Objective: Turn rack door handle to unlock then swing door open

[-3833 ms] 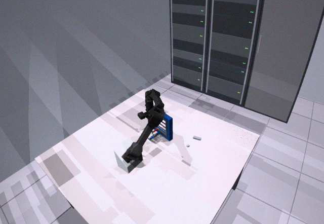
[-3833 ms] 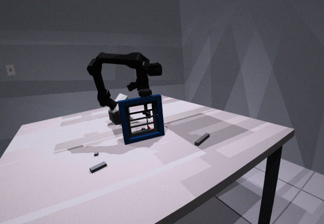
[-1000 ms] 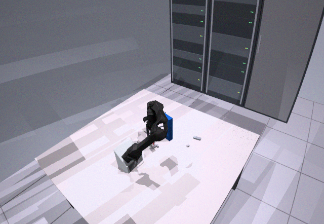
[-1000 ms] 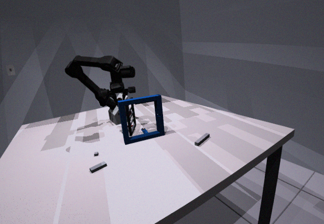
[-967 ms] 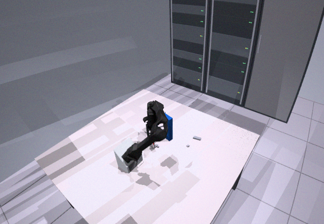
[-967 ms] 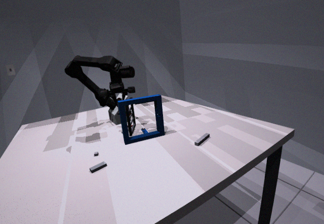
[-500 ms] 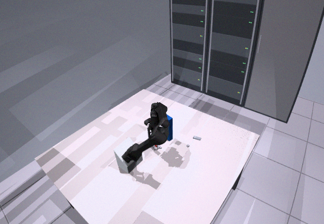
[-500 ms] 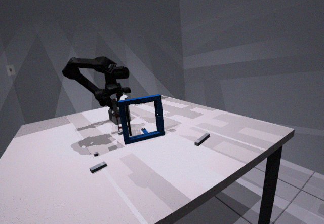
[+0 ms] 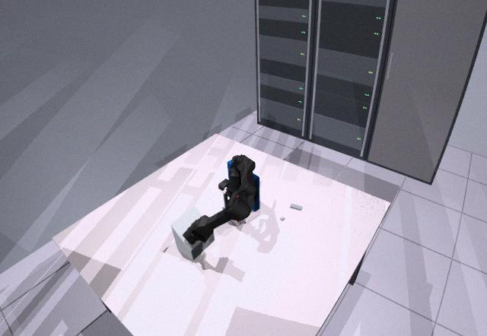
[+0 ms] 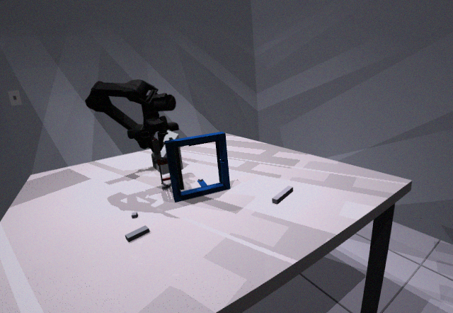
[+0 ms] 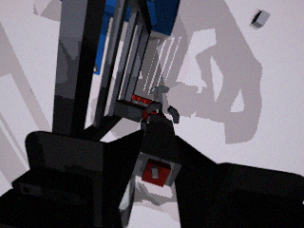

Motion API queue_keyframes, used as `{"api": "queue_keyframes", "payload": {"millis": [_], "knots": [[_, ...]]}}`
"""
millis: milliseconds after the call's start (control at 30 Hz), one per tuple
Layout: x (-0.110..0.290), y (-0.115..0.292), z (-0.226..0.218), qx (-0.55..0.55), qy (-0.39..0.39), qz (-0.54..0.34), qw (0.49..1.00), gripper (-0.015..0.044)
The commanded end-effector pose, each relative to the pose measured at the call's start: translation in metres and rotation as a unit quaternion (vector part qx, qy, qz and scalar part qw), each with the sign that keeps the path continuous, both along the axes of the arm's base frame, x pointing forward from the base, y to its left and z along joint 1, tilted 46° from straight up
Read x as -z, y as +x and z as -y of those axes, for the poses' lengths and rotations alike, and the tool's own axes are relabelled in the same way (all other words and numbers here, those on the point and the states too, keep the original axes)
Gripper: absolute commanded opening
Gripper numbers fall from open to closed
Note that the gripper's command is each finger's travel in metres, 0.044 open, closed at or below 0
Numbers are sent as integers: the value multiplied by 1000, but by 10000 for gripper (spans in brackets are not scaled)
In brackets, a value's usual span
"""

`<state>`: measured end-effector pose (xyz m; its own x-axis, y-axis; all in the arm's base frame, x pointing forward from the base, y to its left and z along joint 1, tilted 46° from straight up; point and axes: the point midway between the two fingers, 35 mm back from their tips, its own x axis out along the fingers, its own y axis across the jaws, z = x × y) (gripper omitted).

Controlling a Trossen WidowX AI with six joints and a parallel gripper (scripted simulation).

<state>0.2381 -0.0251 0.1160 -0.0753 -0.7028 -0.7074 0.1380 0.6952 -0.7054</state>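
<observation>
Claw (image 10: 161, 163) (image 11: 158, 137) closed on the door's handle (image 11: 155, 172); door (image 10: 178, 166) (image 11: 114, 71) swung far out from blue frame (image 10: 224, 163) (image 11: 166, 16), likely near full opening; left to do: check of angle, release, clear withdrawal.

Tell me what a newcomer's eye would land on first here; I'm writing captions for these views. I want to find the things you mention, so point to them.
Probably the bright blue door frame (image 10: 224, 161), standing upright on the pale table (image 10: 311, 229). Next, the black arm (image 9: 220, 220) (image 10: 117, 89), bent high beside it, its gripper (image 11: 158, 137) shut on the door's handle. In the top view, tall server racks (image 9: 309, 89) rise behind the table.
</observation>
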Motion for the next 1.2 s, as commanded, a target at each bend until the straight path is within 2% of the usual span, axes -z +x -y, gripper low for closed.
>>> {"api": "queue_keyframes", "payload": {"millis": [0,133,467,500,1167], "knots": [[-1,0,0,-6,-2,-5,1000,22],[-1,0,0,-6,-2,-5,1000,22],[-1,0,0,-6,-2,-5,1000,284],[-1,0,0,-6,-2,-5,1000,293],[-26,3,-25,-51,13,0,999,293]]}}
